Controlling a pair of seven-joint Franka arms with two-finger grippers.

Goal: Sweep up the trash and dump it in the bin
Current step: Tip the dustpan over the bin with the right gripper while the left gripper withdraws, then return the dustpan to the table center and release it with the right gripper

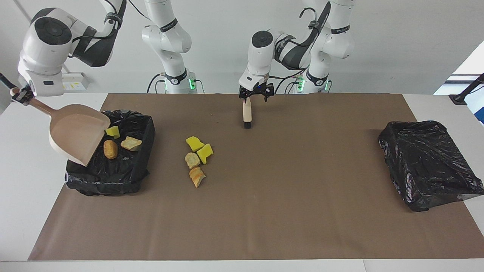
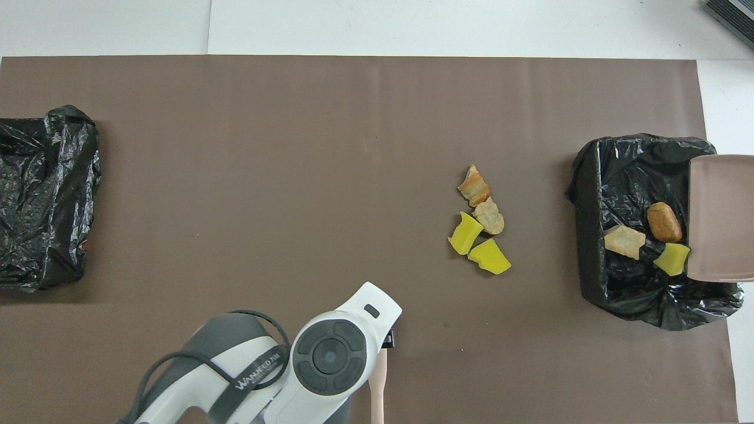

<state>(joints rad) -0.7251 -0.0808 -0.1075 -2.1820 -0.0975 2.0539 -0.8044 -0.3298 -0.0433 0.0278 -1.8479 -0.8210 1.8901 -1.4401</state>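
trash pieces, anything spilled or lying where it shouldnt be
Four pieces of trash lie clustered on the brown mat, outside the bin that already holds three. The right gripper holds the dustpan tilted over that bin.

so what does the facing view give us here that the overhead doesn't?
Facing only: the right gripper holding the dustpan by its handle, tilted over the bin, and the left gripper open above the brush on the mat. Overhead only: nothing extra; it crops the dustpan, leaves out the right gripper and mostly hides the left one. Both: three trash pieces in the bin, four on the mat, and a second bin.
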